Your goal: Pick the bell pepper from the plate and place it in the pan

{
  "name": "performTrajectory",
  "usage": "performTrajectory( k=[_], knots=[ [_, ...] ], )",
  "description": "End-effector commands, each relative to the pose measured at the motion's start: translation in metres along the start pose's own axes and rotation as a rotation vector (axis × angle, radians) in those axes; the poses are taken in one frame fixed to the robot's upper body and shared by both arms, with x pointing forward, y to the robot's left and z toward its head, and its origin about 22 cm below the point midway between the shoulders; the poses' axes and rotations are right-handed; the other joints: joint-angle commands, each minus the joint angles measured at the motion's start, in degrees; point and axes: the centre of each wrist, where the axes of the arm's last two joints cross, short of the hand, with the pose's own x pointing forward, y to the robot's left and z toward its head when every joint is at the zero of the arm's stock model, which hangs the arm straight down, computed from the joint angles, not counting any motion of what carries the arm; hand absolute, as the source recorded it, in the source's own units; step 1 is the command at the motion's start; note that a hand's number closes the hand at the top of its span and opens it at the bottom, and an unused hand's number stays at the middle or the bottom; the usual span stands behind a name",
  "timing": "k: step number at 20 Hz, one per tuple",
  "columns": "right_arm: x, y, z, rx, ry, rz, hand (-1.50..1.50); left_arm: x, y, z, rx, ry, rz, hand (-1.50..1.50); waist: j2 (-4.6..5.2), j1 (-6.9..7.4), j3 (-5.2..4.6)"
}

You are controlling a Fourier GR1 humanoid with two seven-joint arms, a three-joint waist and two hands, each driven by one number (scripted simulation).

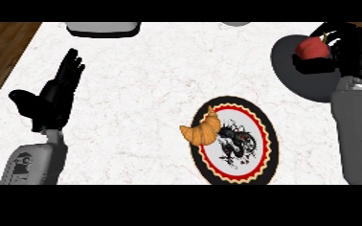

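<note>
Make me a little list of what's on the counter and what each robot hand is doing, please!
bell pepper: red, over the pan, with the right hand around it
pan: dark grey, at the counter's right edge
right hand: fingers curled round the bell pepper
left hand: open, resting at the left, fingers up, holding nothing
plate: black and red rim, dark picture in the middle
croissant: lying on the plate's left rim
counter: white marble
task so far: bell pepper off the plate, above the pan, not let go yet
</note>
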Motion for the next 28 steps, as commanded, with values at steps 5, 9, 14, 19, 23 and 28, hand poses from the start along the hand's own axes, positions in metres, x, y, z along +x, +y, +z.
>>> performTrajectory(
  k=[5, 9, 14, 19, 23, 28],
  knots=[
    [-0.092, -0.021, -0.034, -0.100, 0.047, 0.207, 1.50, 0.010, -0.010, -0.009, -0.037, -0.018, 0.002, 0.00, 0.79, 1.87, 0.13],
    [-0.118, -0.028, -0.039, -0.124, 0.078, 0.170, 1.50, -0.006, -0.011, -0.006, -0.043, -0.020, -0.014, 0.00, 1.34, 2.77, 0.24],
    [-0.131, -0.008, -0.033, -0.117, 0.102, 0.174, 1.50, 0.014, -0.022, -0.014, -0.066, -0.043, 0.010, 0.00, 1.53, 3.40, 0.33],
    [-0.140, -0.001, -0.029, 0.090, 0.238, -0.027, -1.50, 0.013, -0.027, -0.010, -0.086, -0.042, 0.013, 0.00, 1.79, 4.21, 0.41],
    [-0.154, -0.004, -0.022, 0.198, 0.232, -0.155, -1.50, 0.013, -0.028, -0.015, -0.061, -0.045, 0.021, 0.00, 2.10, 3.66, 0.52],
    [-0.163, -0.014, -0.020, 0.138, 0.176, -0.178, -1.50, 0.004, -0.023, -0.009, -0.070, -0.046, 0.007, 0.00, 1.95, 3.83, 0.49]
  ],
)
